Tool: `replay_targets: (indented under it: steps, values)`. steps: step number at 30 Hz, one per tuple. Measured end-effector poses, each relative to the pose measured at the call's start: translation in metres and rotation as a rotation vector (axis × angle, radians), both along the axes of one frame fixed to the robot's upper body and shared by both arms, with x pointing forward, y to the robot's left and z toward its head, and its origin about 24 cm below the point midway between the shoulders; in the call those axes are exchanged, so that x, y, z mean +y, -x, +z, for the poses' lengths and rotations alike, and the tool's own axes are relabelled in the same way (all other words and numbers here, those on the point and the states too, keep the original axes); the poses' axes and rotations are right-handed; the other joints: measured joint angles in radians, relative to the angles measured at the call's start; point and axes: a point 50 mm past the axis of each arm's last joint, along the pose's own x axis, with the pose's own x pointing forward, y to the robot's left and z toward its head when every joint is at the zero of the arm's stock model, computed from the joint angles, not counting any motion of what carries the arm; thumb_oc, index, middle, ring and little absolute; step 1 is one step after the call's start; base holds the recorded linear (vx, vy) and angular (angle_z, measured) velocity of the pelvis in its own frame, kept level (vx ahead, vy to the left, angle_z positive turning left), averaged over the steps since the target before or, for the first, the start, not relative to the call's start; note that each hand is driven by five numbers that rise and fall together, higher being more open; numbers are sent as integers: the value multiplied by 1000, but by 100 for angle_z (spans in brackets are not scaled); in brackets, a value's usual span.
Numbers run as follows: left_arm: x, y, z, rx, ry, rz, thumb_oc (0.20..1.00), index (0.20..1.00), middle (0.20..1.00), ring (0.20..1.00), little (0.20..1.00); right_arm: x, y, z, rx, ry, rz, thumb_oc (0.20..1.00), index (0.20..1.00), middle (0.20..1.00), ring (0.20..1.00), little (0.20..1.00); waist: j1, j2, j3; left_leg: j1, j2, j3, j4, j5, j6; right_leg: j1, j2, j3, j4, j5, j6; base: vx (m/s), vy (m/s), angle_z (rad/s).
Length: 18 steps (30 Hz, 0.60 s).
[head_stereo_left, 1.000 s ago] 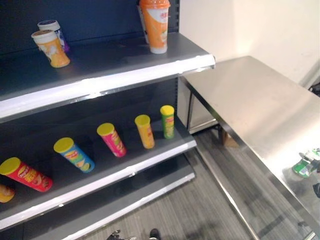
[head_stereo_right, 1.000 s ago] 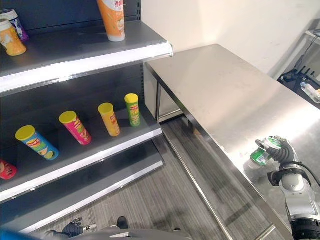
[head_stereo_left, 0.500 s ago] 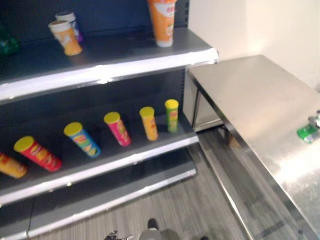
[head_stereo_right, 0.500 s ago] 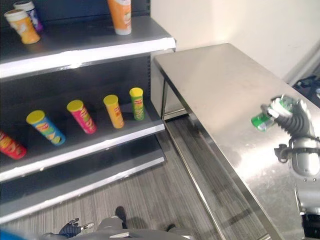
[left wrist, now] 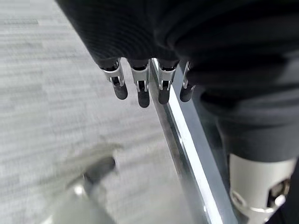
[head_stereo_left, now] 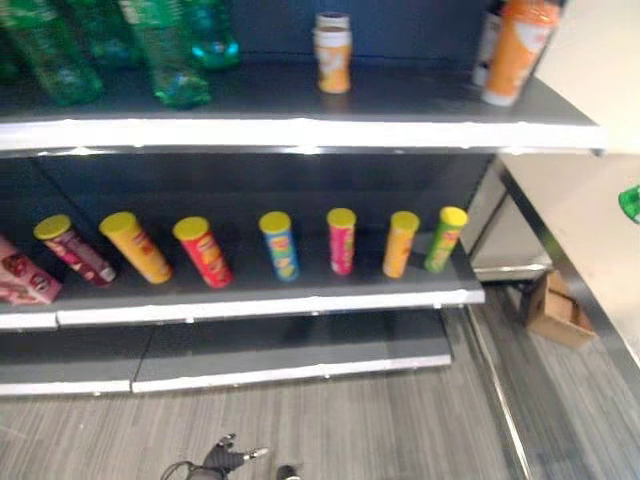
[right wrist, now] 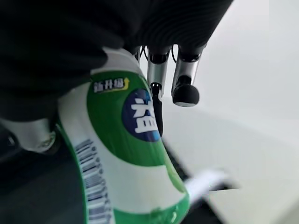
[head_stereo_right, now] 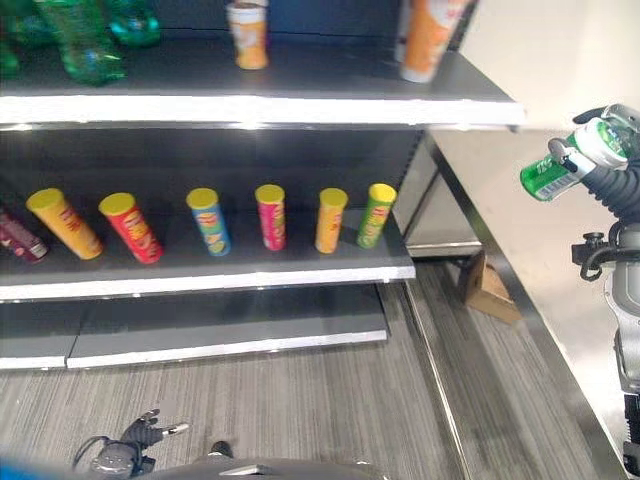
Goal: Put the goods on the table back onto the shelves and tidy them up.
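Spanning the view, matte grey metal shelves [head_stereo_right: 250,108] carry cylindrical snack tubes [head_stereo_right: 270,217]; brushed steel table [head_stereo_right: 560,290] beside them. Right hand [head_stereo_right: 618,178] curls round a glossy green bottle [head_stereo_right: 560,170], raised above the table. Left hand [left wrist: 140,79] fingers hang relaxed, empty.

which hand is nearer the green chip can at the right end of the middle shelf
The right one. The right hand is raised beside the shelf's right end, shut on a green bottle, well right of the green chip can. The left hand hangs low, far left below it.
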Motion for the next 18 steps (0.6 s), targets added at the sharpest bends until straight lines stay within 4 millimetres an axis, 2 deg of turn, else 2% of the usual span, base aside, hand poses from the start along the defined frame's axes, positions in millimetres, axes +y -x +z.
replay_targets:
  steps: [4, 6, 7, 8, 9, 10, 11, 12, 14, 15, 16, 18]
  values:
    - [5, 5, 0, 17, -12, 7, 1000, 1000, 1000, 1000, 1000, 21, -9, 17, -67, 26, 86, 200, 200, 200, 200, 200, 5, 4, -4, 5, -73, 2, -12, -22, 41, -21, -85, 13, 52, 61, 41, 65, 242, 10]
    - [5, 5, 0, 18, -12, 7, 1000, 1000, 1000, 1000, 1000, 32, -13, 19, -65, 45, 128, 200, 200, 200, 200, 200, 1, 5, -3, 7, -94, 0, -35, -29, 58, -45, -119, 28, 95, 85, 48, 36, 98, 9]
    - [5, 4, 0, 15, -14, 6, 1000, 1000, 1000, 1000, 1000, 38, -15, 14, -42, 54, 156, 200, 200, 200, 200, 200, 0, 13, 1, 25, -97, -6, -53, -5, 82, -70, -134, 48, 137, 95, 55, 45, 41, 8]
    - [6, 3, 1, 12, -17, 4, 1000, 1000, 1000, 1000, 1000, 41, -16, 12, -29, 60, 172, 200, 200, 200, 200, 200, 4, 10, 4, 25, -96, -15, -55, -12, 92, -81, -126, 53, 148, 76, 76, 67, 28, 9]
    - [5, -1, 2, 3, -17, -3, 1000, 1000, 1000, 1000, 1000, 43, -15, 13, -30, 69, 181, 200, 200, 200, 200, 200, -3, 6, 11, 24, -95, -37, -60, -15, 107, -99, -99, 98, 175, 57, 88, 59, -8, 26]
    - [4, -6, 3, -4, -18, -21, 1000, 1000, 1000, 1000, 1000, 46, -15, 16, -29, 90, 192, 200, 200, 200, 200, 200, -13, 20, 28, 24, -85, -60, -74, -6, 119, -115, -57, 165, 202, -15, 77, 64, -36, 39]
    - [1, -11, 3, -15, -13, -31, 1000, 1000, 1000, 1000, 1000, 49, -14, 18, -26, 114, 203, 200, 200, 200, 200, 200, -21, 26, 34, 25, -76, -66, -87, 5, 130, -128, -10, 210, 193, -55, 74, 53, -61, 31]
    - [-5, -17, 4, -36, -1, -60, 1000, 1000, 1000, 1000, 1000, 57, -17, 28, -38, 150, 237, 200, 200, 200, 200, 200, -17, 25, 36, 23, -66, -66, -98, 18, 124, -143, 50, 233, 93, -62, 81, 32, -80, 15]
    - [-4, -15, 4, -31, -3, -61, 1000, 1000, 1000, 1000, 1000, 62, -18, 38, -75, 163, 262, 200, 200, 200, 200, 200, -11, 0, 35, 19, -79, -76, -99, 25, 113, -132, 74, 233, -31, -46, 75, -18, -60, 16]
    - [-3, -18, 5, -38, -7, -64, 1000, 1000, 1000, 1000, 1000, 64, -19, 42, -88, 164, 274, 200, 200, 200, 200, 200, -19, -22, 36, 17, -87, -82, -95, 20, 96, -118, 83, 244, -79, -38, 72, -2, -97, 56]
    - [-8, -16, 3, -37, 6, -72, 1000, 1000, 1000, 1000, 1000, 69, -23, 48, -90, 181, 294, 200, 200, 200, 200, 200, -22, -17, 37, 16, -75, -104, -98, 32, 90, -93, 111, 237, -86, -9, 65, 25, -136, 50]
    - [-11, -12, 1, -26, 17, -69, 1000, 1000, 1000, 1000, 1000, 75, -29, 53, -77, 205, 315, 200, 200, 200, 200, 200, -5, -9, 38, 15, -54, -106, -94, 29, 60, -75, 130, 227, -116, -14, 51, 78, -105, 23]
